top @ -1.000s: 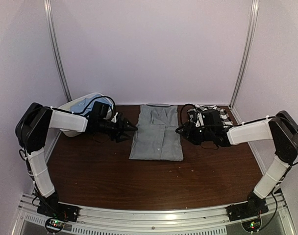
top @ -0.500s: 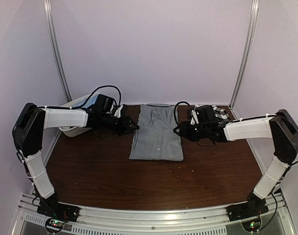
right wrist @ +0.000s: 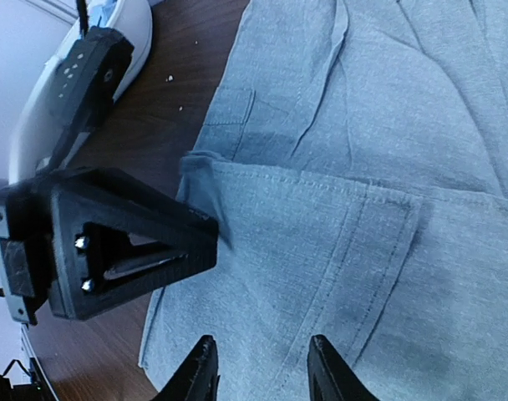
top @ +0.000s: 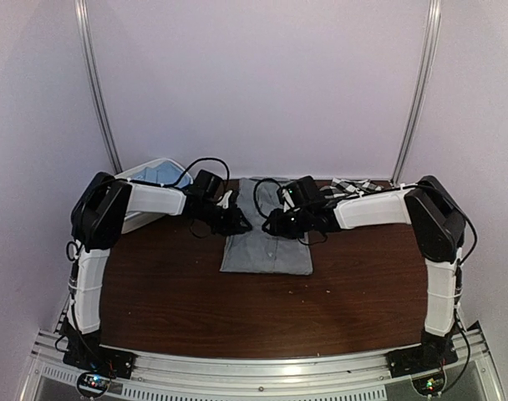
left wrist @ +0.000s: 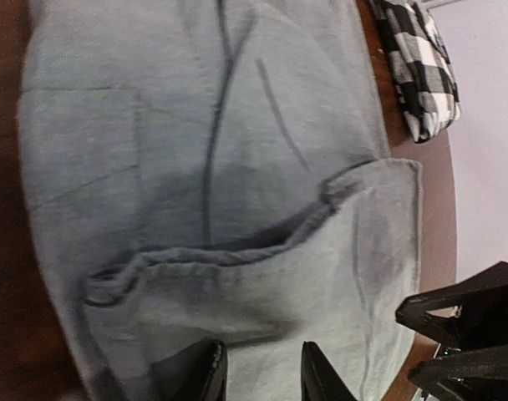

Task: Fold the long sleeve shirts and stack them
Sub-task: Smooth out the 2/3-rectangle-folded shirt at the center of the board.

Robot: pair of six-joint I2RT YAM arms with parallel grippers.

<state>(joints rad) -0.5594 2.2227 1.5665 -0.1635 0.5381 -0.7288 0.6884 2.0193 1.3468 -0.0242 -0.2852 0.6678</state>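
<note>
The grey long sleeve shirt (top: 266, 246) lies folded at the table's centre, collar toward the back wall. Both grippers are over its middle. My left gripper (top: 237, 222) comes in from the left, its jaws apart over a raised fold of grey cloth (left wrist: 237, 267). My right gripper (top: 271, 225) comes in from the right, jaws apart over a stitched seam (right wrist: 379, 242). Neither pair of fingers pinches cloth. The checked shirt (top: 354, 185) lies at the back right, partly behind the right arm. Light blue cloth (top: 156, 175) shows in the white tub.
The white tub (top: 137, 219) stands at the back left corner, behind the left arm. The two grippers are very close: the left one's black fingers (right wrist: 129, 242) fill the left of the right wrist view. Bare brown table (top: 262, 309) lies in front of the shirt.
Both arms have swung inward from the shirt's sides until the grippers meet over the grey shirt. Both pairs of jaws have narrowed.
</note>
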